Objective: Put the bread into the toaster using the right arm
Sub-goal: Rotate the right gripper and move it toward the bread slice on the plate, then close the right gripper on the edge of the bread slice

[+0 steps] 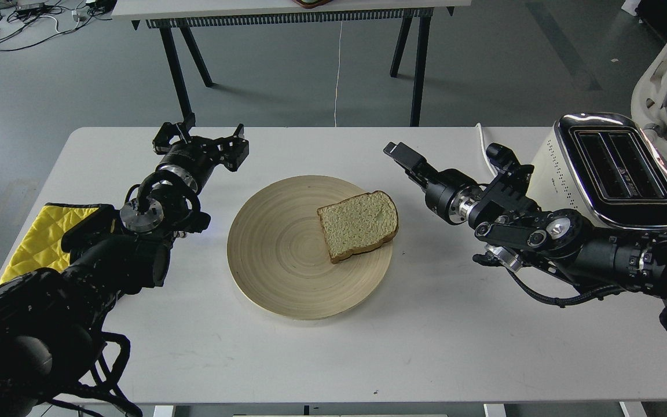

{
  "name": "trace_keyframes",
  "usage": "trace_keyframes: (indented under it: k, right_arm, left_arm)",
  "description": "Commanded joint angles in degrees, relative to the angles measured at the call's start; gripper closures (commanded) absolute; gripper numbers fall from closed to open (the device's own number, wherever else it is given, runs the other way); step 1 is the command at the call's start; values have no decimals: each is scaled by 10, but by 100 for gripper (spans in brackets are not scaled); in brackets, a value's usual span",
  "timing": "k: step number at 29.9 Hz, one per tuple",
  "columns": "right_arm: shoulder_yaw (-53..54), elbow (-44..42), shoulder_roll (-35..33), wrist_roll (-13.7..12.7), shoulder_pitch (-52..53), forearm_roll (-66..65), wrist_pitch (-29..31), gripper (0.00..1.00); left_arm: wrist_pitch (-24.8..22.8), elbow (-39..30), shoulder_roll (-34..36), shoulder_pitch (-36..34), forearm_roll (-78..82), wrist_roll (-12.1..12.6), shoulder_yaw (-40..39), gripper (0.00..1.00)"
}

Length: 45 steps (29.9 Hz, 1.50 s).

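Open surface (455,324) between bread (358,224) and right end effector (398,154); toaster (611,168) slots at frame right unobstructed from above.

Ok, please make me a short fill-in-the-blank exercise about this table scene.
1. The bread lies on a round wooden ____.
2. The toaster stands on the table's ____ side.
3. Both toaster slots are ____.
4. Beside the left arm lies a ____ cloth.

Missing words: plate; right; empty; yellow

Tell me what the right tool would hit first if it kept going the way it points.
Probably nothing: the right tool points up-left over bare table, passing behind the bread. Depth is uncertain.
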Motion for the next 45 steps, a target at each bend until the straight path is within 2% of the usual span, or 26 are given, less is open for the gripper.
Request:
trace_keyframes:
  k: [1, 11, 17, 30, 33, 37, 45]
  right_arm:
    - [0, 4, 6, 0, -11, -2, 0, 2]
    - [-2, 5, 14, -1, -26, -4, 0, 6]
    - [-2, 20, 15, -8, -32, -32, 1, 21]
    - [-2, 30, 13, -9, -34, -34, 0, 33]
    - [-2, 30, 13, -9, -34, -34, 0, 38]
    - [-2, 30, 13, -9, -34, -33, 0, 51]
    - [-3, 38, 10, -9, -34, -33, 0, 63]
  left_arm:
    - [0, 0, 0, 0, 0, 0, 0, 0]
    - [0, 0, 0, 0, 0, 1, 0, 0]
    - [0, 0, 0, 0, 0, 0, 0, 0]
    - [0, 0, 0, 0, 0, 0, 0, 0]
    - [0, 0, 0, 0, 0, 0, 0, 0]
    - [0, 0, 0, 0, 0, 0, 0, 0]
    - [0, 0, 0, 0, 0, 1, 0, 0]
